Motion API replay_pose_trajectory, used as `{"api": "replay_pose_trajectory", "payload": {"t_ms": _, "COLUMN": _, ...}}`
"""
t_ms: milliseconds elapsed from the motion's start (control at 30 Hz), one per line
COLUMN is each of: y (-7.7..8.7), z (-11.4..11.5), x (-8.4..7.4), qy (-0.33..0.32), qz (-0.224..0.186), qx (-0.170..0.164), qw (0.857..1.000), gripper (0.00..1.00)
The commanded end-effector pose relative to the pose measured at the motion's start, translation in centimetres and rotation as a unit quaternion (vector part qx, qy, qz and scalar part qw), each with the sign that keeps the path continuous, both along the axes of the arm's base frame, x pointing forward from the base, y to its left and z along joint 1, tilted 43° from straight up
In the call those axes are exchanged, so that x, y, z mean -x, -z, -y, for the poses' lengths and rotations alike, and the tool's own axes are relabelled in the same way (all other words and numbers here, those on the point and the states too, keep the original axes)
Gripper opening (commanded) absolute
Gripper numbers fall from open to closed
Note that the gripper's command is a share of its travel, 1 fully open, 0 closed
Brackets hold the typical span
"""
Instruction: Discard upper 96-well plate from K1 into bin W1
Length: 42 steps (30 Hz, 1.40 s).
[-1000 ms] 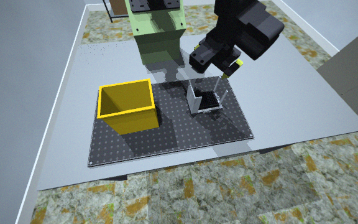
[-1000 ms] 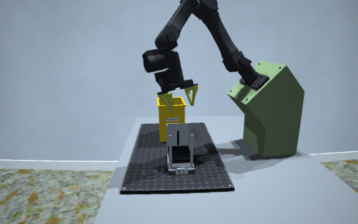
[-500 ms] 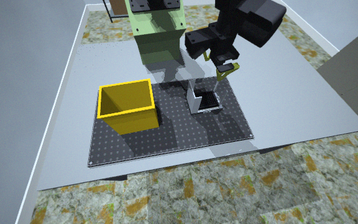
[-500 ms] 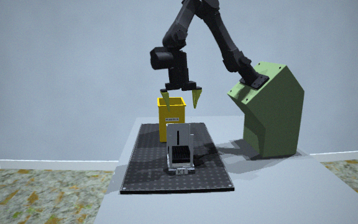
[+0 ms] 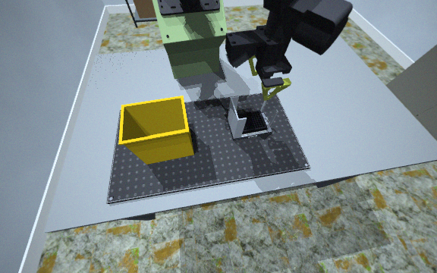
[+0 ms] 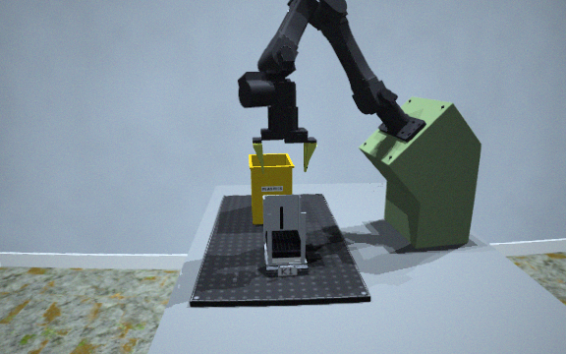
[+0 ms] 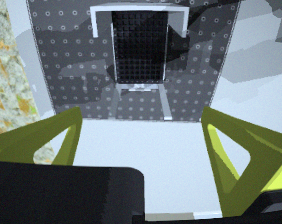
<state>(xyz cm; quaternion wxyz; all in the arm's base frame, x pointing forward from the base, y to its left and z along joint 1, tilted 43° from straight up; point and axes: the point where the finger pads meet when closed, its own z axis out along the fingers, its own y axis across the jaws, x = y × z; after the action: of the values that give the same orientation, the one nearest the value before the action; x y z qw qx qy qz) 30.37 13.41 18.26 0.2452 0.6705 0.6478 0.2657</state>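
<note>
1. Pincer [image 6: 284,156] hangs spread wide and holds nothing, its two yellow-green fingers [image 6: 309,155] pointing straight down, high above the table [image 6: 435,295].
2. Black arm [image 6: 357,74] rises from the slanted top of a green pedestal [image 6: 430,197], bends at an elbow near the top of the exterior view, then drops down to a vertical wrist.
3. Dark perforated board [image 5: 203,167] lies flat on the table and carries both the bin and the rack.
4. Yellow bin [image 5: 154,127] stands upright with its mouth open, well apart from the rack on the same board.
5. Grey rack [image 6: 283,208], labelled K1, stands straight below the pincer; the wrist view looks down into it.
6. Black well plate [image 7: 140,46] sits in the rack between its side walls; the upper and lower plates cannot be told apart from these views.
</note>
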Motion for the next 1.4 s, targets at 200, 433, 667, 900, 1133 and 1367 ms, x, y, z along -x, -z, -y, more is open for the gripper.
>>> {"api": "replay_pose_trajectory", "payload": {"t_ms": 200, "y": -0.5, "z": 0.1, "x": 0.0, "qy": 0.003, "qz": 0.009, "qx": -0.001, "qw": 1.0, "gripper": 1.0}}
{"api": "replay_pose_trajectory", "payload": {"t_ms": 433, "y": -0.5, "z": 0.1, "x": 0.0, "qy": 0.003, "qz": 0.009, "qx": -0.001, "qw": 1.0, "gripper": 1.0}}
{"api": "replay_pose_trajectory", "payload": {"t_ms": 667, "y": 0.0, "z": 0.1, "x": -0.5, "qy": 0.004, "qz": 0.009, "qx": -0.001, "qw": 1.0, "gripper": 1.0}}
{"api": "replay_pose_trajectory", "payload": {"t_ms": 900, "y": 0.6, "z": 0.1, "x": -1.0, "qy": 0.004, "qz": 0.009, "qx": -0.001, "qw": 1.0, "gripper": 1.0}}
{"api": "replay_pose_trajectory", "payload": {"t_ms": 1133, "y": 1.4, "z": 0.0, "x": -1.8, "qy": 0.004, "qz": 0.009, "qx": -0.001, "qw": 1.0, "gripper": 1.0}}
{"api": "replay_pose_trajectory", "payload": {"t_ms": 1367, "y": 2.0, "z": 0.0, "x": -2.4, "qy": 0.004, "qz": 0.009, "qx": -0.001, "qw": 1.0, "gripper": 1.0}}
